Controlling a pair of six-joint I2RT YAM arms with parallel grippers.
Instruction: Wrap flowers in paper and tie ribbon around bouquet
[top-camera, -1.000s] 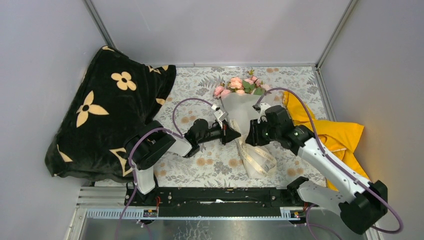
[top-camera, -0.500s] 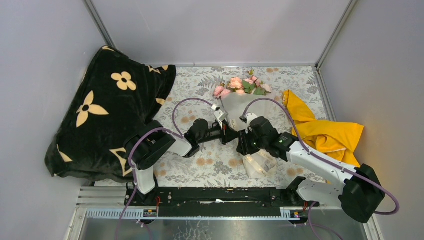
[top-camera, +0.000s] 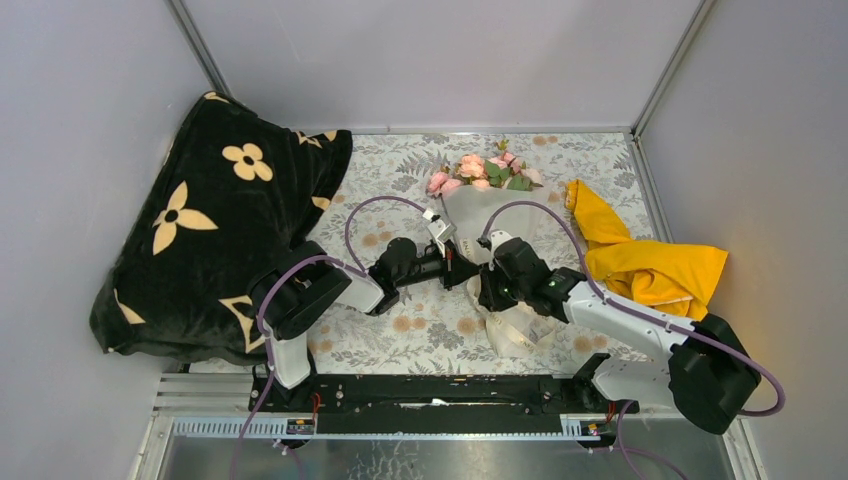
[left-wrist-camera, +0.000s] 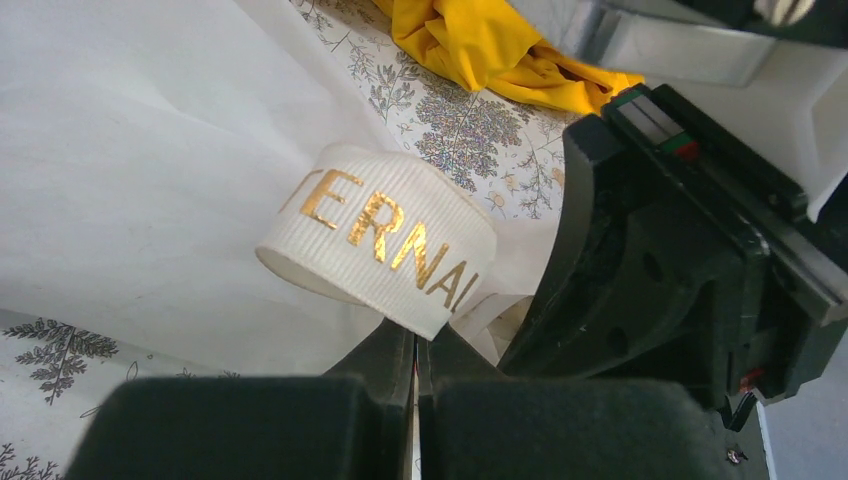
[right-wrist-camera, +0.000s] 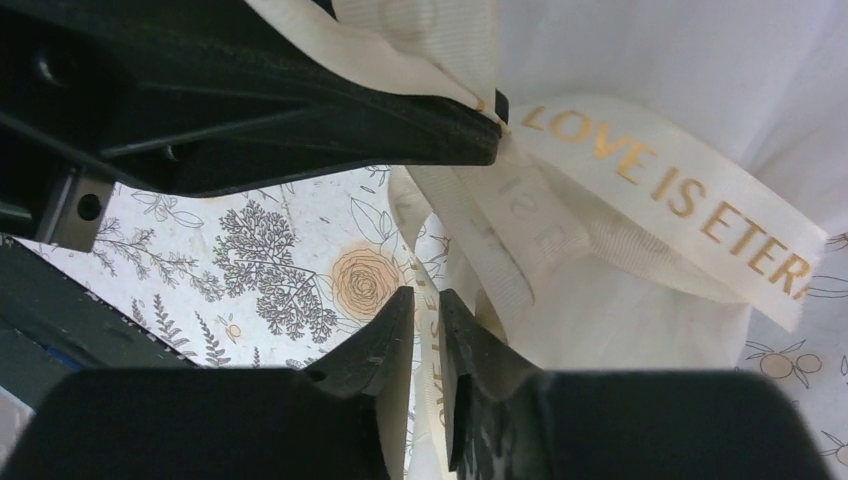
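Paper cone (top-camera: 478, 215) lies mid-table on the floral tablecloth (top-camera: 420, 330), pink roses (top-camera: 482, 170) bunched in its far mouth! Both arms reach low to its narrow end. The left gripper (left-wrist-camera: 415, 345) is clamped on a ribbon (left-wrist-camera: 380, 235) loop, and the right gripper (right-wrist-camera: 425, 305) has its jaws a slit apart around a strand; pinched or not, I cannot tell.

Stems of flowers (top-camera: 482, 170) hidden in paper (top-camera: 465, 212); ribbon (left-wrist-camera: 380, 235) txt partly hidden.
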